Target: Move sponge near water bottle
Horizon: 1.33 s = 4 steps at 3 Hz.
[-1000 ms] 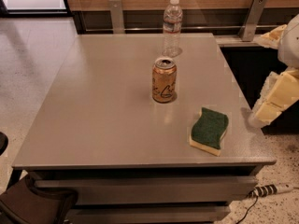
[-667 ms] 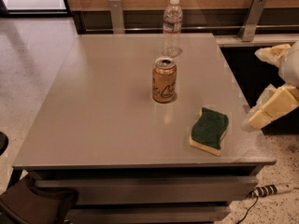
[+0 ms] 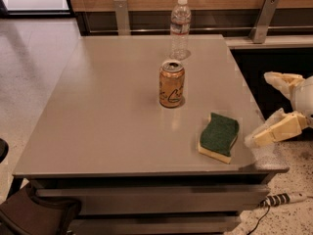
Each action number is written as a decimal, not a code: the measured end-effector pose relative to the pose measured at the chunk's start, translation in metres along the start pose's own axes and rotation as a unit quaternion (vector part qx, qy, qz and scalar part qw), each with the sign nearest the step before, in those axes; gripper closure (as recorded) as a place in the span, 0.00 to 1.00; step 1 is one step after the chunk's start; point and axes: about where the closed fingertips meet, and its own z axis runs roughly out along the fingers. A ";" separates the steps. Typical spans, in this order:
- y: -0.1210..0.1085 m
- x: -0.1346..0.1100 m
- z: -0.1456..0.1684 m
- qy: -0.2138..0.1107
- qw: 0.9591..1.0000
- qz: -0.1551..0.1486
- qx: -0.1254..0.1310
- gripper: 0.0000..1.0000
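I judge the task barely begun. On the flat grey metal table [image 3: 98,121], nothing is held. My cream two-finger gripper [image 3: 258,108] hangs off the right edge, spread wide and empty. The tall clear plastic water bottle [image 3: 180,28] stands at the far edge, and the orange-gold drink can [image 3: 171,83] mid-table. The green-topped, yellow-foam sponge [image 3: 219,137] lies front right, well apart from the bottle; grasp and carry remain.

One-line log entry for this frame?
stage: pre-grasp | gripper: open, at table right edge, beside sponge, not touching | sponge: flat, front-right | bottle: upright, far edge | can: upright, mid-table
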 end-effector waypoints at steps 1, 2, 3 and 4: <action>0.008 0.017 0.007 -0.037 0.999 0.016 -0.015 0.00; 0.008 0.017 0.007 -0.037 0.999 0.016 -0.015 0.00; 0.018 0.024 0.016 -0.045 0.999 0.019 -0.001 0.00; 0.026 0.031 0.019 -0.058 0.998 0.022 0.016 0.00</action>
